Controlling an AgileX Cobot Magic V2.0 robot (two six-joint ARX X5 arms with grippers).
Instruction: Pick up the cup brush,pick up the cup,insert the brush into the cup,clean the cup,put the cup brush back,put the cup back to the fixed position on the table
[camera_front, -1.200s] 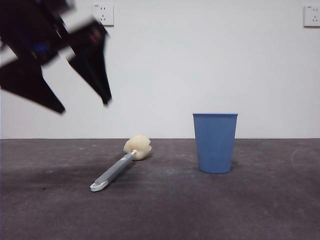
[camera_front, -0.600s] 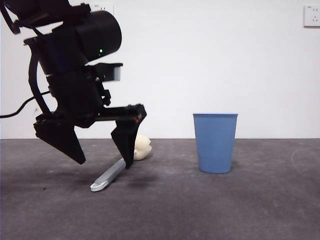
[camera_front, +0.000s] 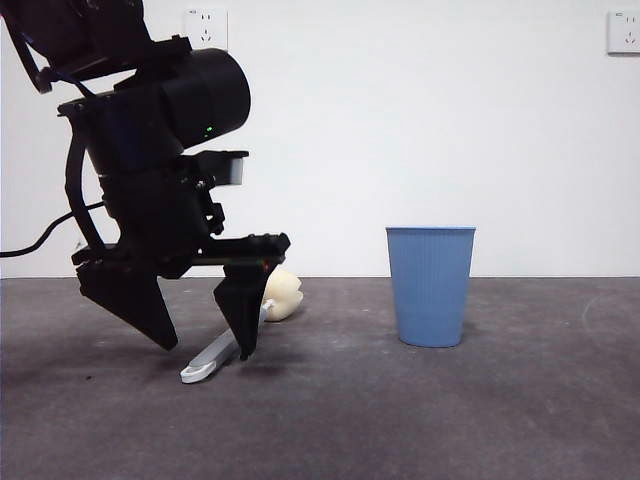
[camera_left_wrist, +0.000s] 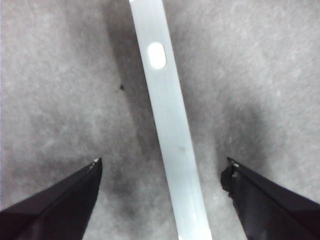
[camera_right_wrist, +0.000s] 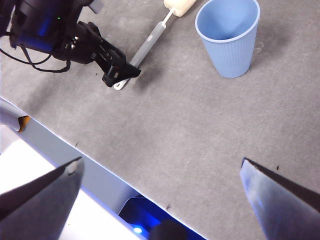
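Grey scuffed table (camera_front: 450, 420), white wall (camera_front: 400, 120) with sockets (camera_front: 206, 28) behind

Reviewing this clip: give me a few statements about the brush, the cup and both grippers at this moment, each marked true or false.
1. The left gripper has its jaws open on either side of the brush handle. True.
2. The brush is lifted clear of the table. False: it lies flat on the table, not yet gripped.
3. The cup stands upright, apart from the brush. True.
4. The sponge head is inside the cup. False: it rests on the table, beside the cup.
5. The right gripper is shut on the cup. False: it is open and holds nothing, well away from the cup.
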